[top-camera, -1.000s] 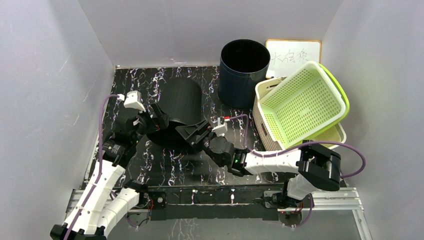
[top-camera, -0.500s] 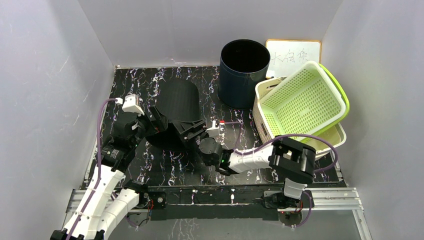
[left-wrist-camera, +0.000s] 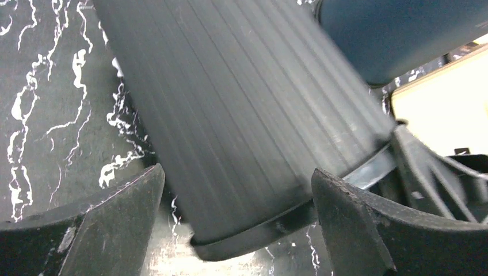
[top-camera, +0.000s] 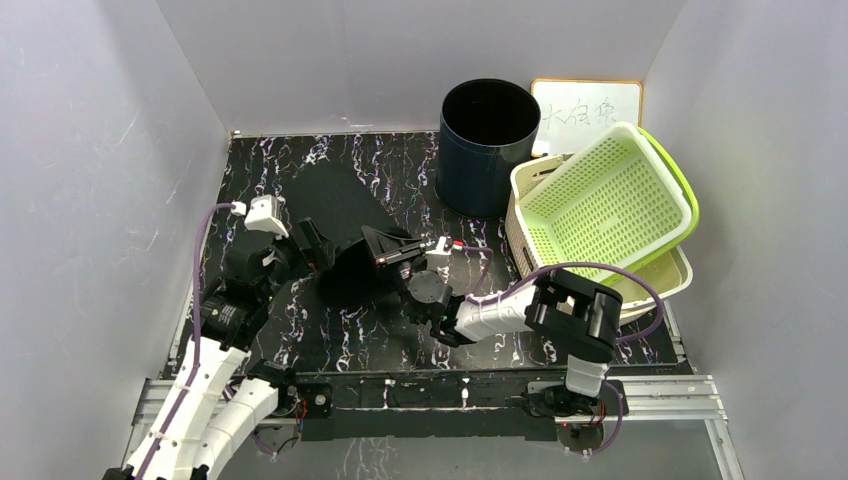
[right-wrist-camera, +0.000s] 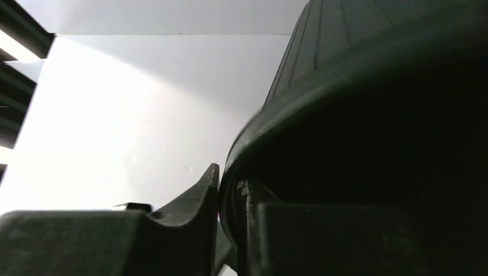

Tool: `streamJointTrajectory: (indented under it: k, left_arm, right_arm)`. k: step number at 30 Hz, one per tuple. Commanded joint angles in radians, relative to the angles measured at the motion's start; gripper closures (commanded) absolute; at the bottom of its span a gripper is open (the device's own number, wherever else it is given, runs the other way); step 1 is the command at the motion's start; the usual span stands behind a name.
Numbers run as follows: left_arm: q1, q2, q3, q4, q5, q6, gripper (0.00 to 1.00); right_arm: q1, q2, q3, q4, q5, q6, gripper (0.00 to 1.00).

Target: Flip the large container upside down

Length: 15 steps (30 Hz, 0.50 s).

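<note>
The large container (top-camera: 338,215) is a black ribbed bin lying on its side on the marbled black table, its open end toward the arms. My right gripper (top-camera: 388,252) is shut on the rim. In the right wrist view that rim (right-wrist-camera: 345,86) runs between the pinched fingers (right-wrist-camera: 230,190), one outside the wall and one inside. My left gripper (top-camera: 312,250) stands open at the bin's left side. In the left wrist view its fingers (left-wrist-camera: 115,230) flank the ribbed wall (left-wrist-camera: 247,115) near the rim without pressing on it.
An upright dark cylindrical bin (top-camera: 488,140) stands at the back, with a whiteboard (top-camera: 590,110) leaning on the wall behind it. Stacked green and cream perforated baskets (top-camera: 600,215) fill the right side. Grey walls close in the left, back and right.
The right gripper has closed onto the bin's rim. The bin has swung and tipped, so it now lies more slantwise, its closed end swung to the left. The left gripper stays open beside it.
</note>
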Motion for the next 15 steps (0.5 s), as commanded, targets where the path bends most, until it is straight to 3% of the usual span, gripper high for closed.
streamJointTrajectory:
  k: [1, 7, 11, 15]
  left_arm:
    - [0.000, 0.003, -0.022, -0.093, 0.002, 0.029, 0.02]
    - [0.001, 0.013, 0.034, -0.120, -0.024, 0.063, 0.02]
    - [0.001, 0.027, 0.130, -0.167, -0.065, 0.112, 0.02]
    - [0.001, 0.040, 0.225, -0.214, -0.136, 0.152, 0.02]
  right_arm:
    - [-0.038, 0.035, -0.039, 0.181, 0.005, -0.025, 1.00]
    - [-0.099, 0.104, -0.155, 0.385, -0.100, 0.053, 1.00]
    - [-0.162, 0.160, -0.219, 0.581, -0.208, 0.026, 1.00]
    - [-0.203, 0.216, -0.176, 0.706, -0.357, -0.067, 1.00]
